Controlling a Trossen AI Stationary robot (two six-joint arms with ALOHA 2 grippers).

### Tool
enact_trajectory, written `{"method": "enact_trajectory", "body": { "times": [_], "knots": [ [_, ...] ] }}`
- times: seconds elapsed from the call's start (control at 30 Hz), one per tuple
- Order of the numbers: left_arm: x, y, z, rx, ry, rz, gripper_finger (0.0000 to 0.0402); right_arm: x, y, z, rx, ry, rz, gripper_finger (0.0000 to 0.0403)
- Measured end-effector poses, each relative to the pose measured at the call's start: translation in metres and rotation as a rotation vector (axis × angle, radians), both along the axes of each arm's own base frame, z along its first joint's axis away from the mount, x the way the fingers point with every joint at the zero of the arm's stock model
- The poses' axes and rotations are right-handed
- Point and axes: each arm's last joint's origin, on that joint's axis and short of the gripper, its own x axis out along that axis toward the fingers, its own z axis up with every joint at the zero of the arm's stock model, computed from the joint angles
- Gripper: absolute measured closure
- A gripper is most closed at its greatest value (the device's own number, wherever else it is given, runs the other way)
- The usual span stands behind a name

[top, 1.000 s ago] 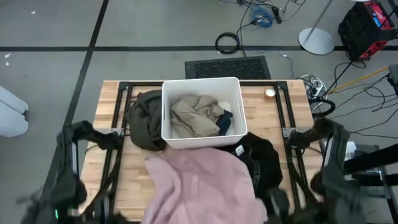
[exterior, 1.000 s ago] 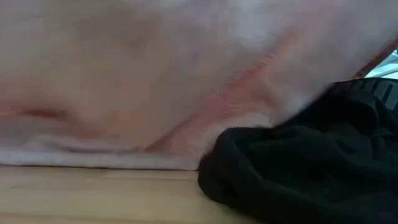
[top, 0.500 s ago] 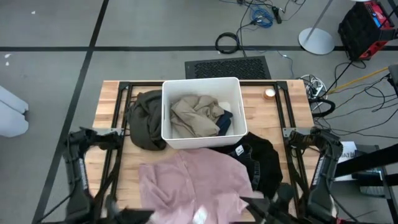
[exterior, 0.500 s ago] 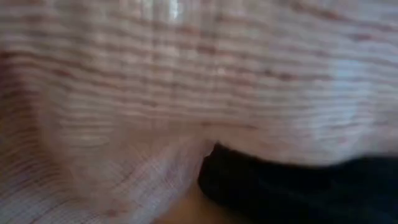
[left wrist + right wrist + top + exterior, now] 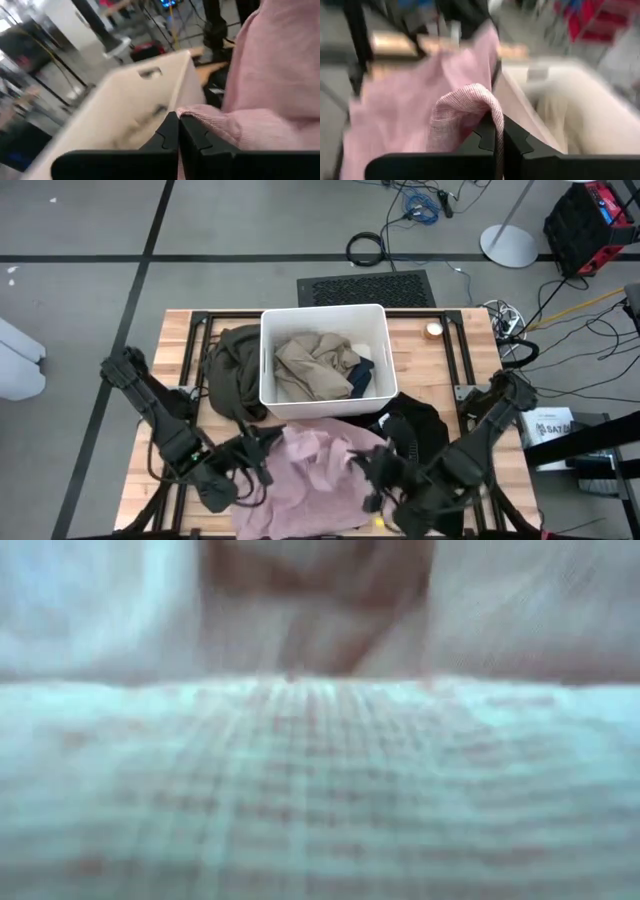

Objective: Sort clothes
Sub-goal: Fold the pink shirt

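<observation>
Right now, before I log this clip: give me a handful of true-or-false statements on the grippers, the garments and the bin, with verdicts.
1. Both grippers are shut on the pink garment. True: left gripper, right gripper.
2. The white bin holds nothing. False: the beige garment lies in it, with a dark blue one beside.
3. The olive-green garment lies on the table left of the bin. True.
4. The black garment lies inside the bin. False: it lies on the table, right of the pink one.

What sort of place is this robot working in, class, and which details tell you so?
Probably a robotics lab or workshop, not a home: a bare grey floor marked with dark tape lines, loose cables lying beyond the wooden table, and a floor vent.
</observation>
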Motion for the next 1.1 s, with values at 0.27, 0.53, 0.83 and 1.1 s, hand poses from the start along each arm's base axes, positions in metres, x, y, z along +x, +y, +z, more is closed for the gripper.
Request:
{"method": "enact_trajectory", "body": {
  "times": [0.27, 0.53, 0.83, 1.1],
  "knots": [
    [-0.029, -0.009, -0.063, -0.273, 0.080, -0.038, 0.0402, -0.008, -0.026, -0.048, 0.161, 0.372, -0.134, 0.0403],
    [-0.043, -0.017, -0.115, -0.542, 0.303, -0.023, 0.0402, 0.006, -0.036, -0.104, 0.290, 0.474, -0.137, 0.0403],
    [-0.044, -0.023, -0.151, -0.632, 0.491, -0.012, 0.0401, 0.015, -0.044, -0.138, 0.515, 0.603, -0.094, 0.0392],
    [-0.041, -0.026, -0.151, -0.621, 0.485, -0.046, 0.0360, 0.006, -0.033, -0.137, 0.647, 0.684, -0.088, 0.0296]
  ]
}}
